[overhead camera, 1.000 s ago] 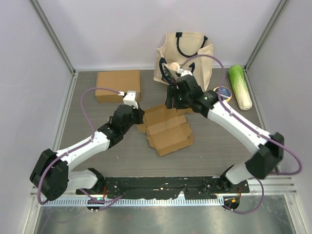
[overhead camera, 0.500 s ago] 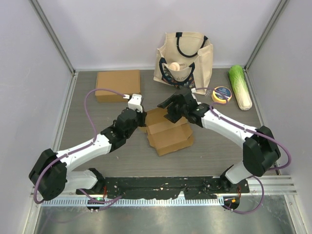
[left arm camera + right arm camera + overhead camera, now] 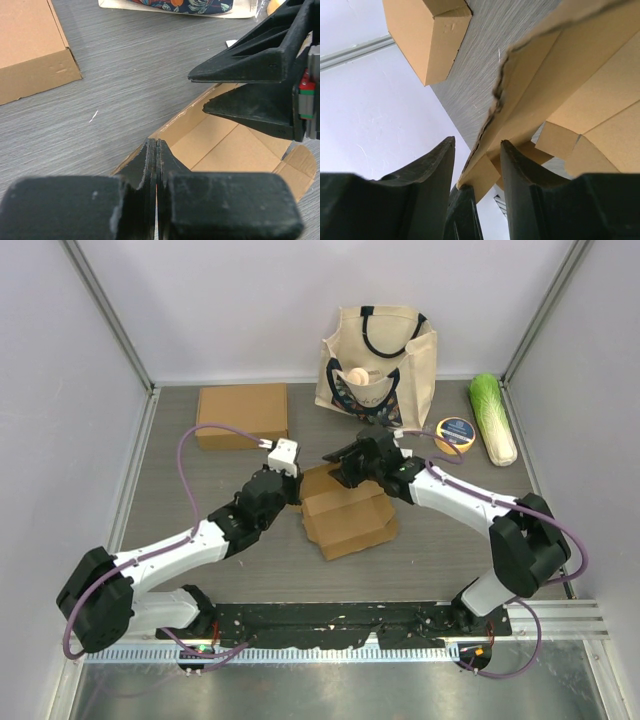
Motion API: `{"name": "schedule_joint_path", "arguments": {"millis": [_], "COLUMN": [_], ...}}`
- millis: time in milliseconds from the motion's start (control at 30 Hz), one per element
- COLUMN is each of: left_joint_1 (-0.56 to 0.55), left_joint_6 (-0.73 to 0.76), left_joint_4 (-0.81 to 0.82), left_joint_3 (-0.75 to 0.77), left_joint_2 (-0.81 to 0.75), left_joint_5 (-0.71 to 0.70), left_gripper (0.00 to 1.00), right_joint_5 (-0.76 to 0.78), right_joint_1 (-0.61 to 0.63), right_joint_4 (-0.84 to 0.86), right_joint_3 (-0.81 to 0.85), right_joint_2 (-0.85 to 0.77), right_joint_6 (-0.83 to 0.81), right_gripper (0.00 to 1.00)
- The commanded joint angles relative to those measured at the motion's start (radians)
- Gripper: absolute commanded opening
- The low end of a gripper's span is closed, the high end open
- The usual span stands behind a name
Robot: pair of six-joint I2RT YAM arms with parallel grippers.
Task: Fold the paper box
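The table [image 3: 170,490] carries a tote bag [image 3: 378,350] at the far edge, a closed box [image 3: 242,412] far left, and the paper box [image 3: 345,515] at centre, open and mostly flat, between the two arms. A cabbage [image 3: 493,417] and a tape roll [image 3: 456,433] lie far right, well apart from the work.

The right gripper [image 3: 477,150] is spread around a raised flap [image 3: 540,65] at the box's far-left corner. The torn-looking edge runs between the fingers, closer to one than the other, and no pinch is made yet. The left gripper [image 3: 156,142] is pressed together, holding nothing, its tip just at the box's far-left corner.

The risks, as I judge them:
- The flap sits off-centre in the jaws, so closing may catch only its thin edge and crumple it or slip off.
- Nothing clearly pins the box down, so pulling the flap could drag or lift the whole sheet.
- The two grippers are close, so a wide swing could make them collide.
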Motion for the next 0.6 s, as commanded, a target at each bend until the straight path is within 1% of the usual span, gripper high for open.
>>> {"name": "schedule_joint_path", "arguments": {"millis": [0,67,100,167,200,233,300,333,367,400,433,467,500,533,567], "left_joint_1": [-0.014,-0.018,-0.018,-0.018,-0.018,-0.017,-0.017,-0.017,-0.018,-0.017,-0.018,-0.017,-0.018,-0.018,-0.015], "left_joint_6": [0.033,0.033,0.03,0.012,0.001,-0.008,-0.054,-0.073,-0.09,-0.116,-0.133,-0.146,-0.172,-0.185,-0.196], "left_joint_4": [0.086,0.092,0.092,0.089,0.081,0.078,0.037,0.017,0.011,0.005,-0.008,-0.046,-0.07,-0.092,-0.124], "left_joint_3": [-0.009,-0.012,-0.015,-0.018,-0.021,-0.023,-0.026,-0.03,-0.053,-0.066,-0.076,-0.086,-0.095,-0.104,-0.125], "left_joint_2": [-0.019,-0.019,-0.019,-0.025,-0.027,-0.03,-0.053,-0.067,-0.083,-0.137,-0.163,-0.197,-0.253,-0.286,-0.309], "left_joint_5": [-0.036,-0.037,-0.04,-0.044,-0.045,-0.041,-0.04,-0.044,-0.037,-0.033,-0.036,-0.05,-0.065,-0.085,-0.135], "left_gripper": [0.0,0.0,0.0,0.0,0.03,0.14,0.31,0.42,0.44,0.46,0.51,0.53,0.58,0.61,0.63], "right_joint_5": [0.019,0.022,0.021,0.025,0.024,0.025,0.028,0.028,0.033,0.041,0.042,0.045,0.048,0.054,0.054], "right_joint_1": [-0.009,-0.011,-0.011,-0.011,-0.011,-0.011,-0.011,-0.009,-0.011,-0.009,-0.011,-0.011,-0.014,-0.016,-0.017], "right_joint_4": [0.056,0.065,0.088,0.129,0.135,0.142,0.198,0.218,0.25,0.255,0.267,0.293,0.312,0.326,0.338], "right_joint_3": [-0.018,-0.041,-0.073,-0.107,-0.136,-0.151,-0.205,-0.225,-0.242,-0.268,-0.283,-0.297,-0.328,-0.339,-0.345], "right_joint_2": [0.005,-0.001,-0.005,-0.021,-0.025,-0.028,-0.044,-0.048,-0.065,-0.073,-0.082,-0.091,-0.11,-0.116,-0.12], "right_joint_6": [0.035,0.044,0.051,0.068,0.074,0.082,0.09,0.088,0.085,0.085,0.081,0.078,0.073,0.067,0.058], "right_gripper": [0.4,0.29,0.19,0.12,0.04,0.01,0.01,0.01,0.01,0.01,0.01,0.0,0.01,0.01,0.01]}}
